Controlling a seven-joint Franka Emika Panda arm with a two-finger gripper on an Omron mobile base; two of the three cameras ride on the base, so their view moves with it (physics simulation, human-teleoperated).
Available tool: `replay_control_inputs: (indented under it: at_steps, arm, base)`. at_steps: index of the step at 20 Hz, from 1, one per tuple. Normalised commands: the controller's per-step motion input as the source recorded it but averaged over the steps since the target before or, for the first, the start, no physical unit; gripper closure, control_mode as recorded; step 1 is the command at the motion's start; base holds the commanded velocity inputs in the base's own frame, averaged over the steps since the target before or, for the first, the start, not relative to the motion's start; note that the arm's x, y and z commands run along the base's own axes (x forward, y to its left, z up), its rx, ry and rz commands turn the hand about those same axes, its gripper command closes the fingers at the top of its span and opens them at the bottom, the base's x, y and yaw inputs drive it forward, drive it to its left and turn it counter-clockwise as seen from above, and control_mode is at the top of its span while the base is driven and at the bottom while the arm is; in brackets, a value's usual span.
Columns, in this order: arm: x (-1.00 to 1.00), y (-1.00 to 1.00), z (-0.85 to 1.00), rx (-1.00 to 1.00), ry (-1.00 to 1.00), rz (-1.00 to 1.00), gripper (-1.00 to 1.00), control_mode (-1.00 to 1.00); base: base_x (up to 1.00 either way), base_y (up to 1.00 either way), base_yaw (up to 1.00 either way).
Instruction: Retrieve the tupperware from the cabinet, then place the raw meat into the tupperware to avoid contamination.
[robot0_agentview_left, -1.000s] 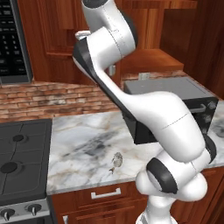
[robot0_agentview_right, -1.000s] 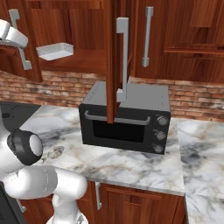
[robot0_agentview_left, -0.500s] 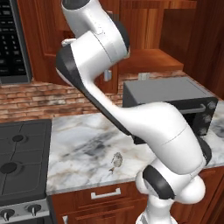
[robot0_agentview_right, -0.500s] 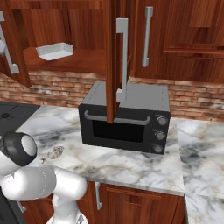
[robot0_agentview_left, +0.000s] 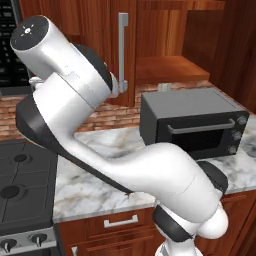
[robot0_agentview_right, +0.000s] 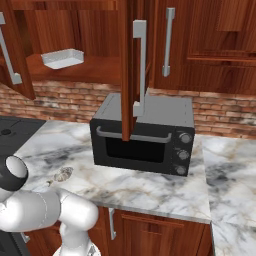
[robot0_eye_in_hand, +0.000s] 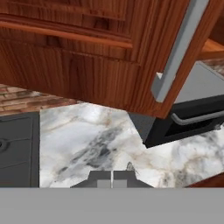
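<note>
The tupperware (robot0_agentview_right: 62, 57), pale and shallow, rests on the shelf of the open reddish-brown cabinet (robot0_agentview_right: 85, 70). One cabinet door (robot0_agentview_right: 129, 75) stands edge-on over the toaster oven, another (robot0_agentview_right: 11, 50) hangs open at far left. The raw meat (robot0_agentview_right: 62, 174) lies on the marble counter left of the oven; a small speck, probably the raw meat (robot0_eye_in_hand: 130, 166), shows just above the fingertips. My gripper (robot0_eye_in_hand: 113, 179) hovers high over the counter below a cabinet door (robot0_eye_in_hand: 87, 57), its fingertips together with nothing between them. The arm's upper links (robot0_agentview_left: 65, 85) loom in front of the cabinet door (robot0_agentview_left: 110, 50).
A black toaster oven (robot0_agentview_right: 145, 135) stands on the marble counter (robot0_agentview_right: 150, 187) under the open cabinet. A dark stove (robot0_agentview_left: 22, 185) borders the counter on the left. Long silver handles (robot0_eye_in_hand: 177, 50) stick out from the doors. Drawers (robot0_agentview_left: 120, 222) run below the counter edge.
The arm has swung back from the cabinet's left door toward the left base camera, and the hand has left the right base view. The left door stands open.
</note>
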Motion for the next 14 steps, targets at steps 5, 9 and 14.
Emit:
replay_control_inputs:
  at_steps: [5, 9, 14]
  arm:
    - [-0.45, 0.47, -0.14, 0.00, 0.05, -0.02, -1.00, -1.00]
    - [-0.12, 0.05, -0.01, 0.00, 0.00, -0.05, -1.00, -1.00]
    - [-0.41, -0.20, 0.04, 0.05, 0.00, -0.02, -1.00, -1.00]
  base:
    - [0.00, 0.00, 0.00]
    - [0.00, 0.00, 0.00]
    - [0.00, 0.00, 0.00]
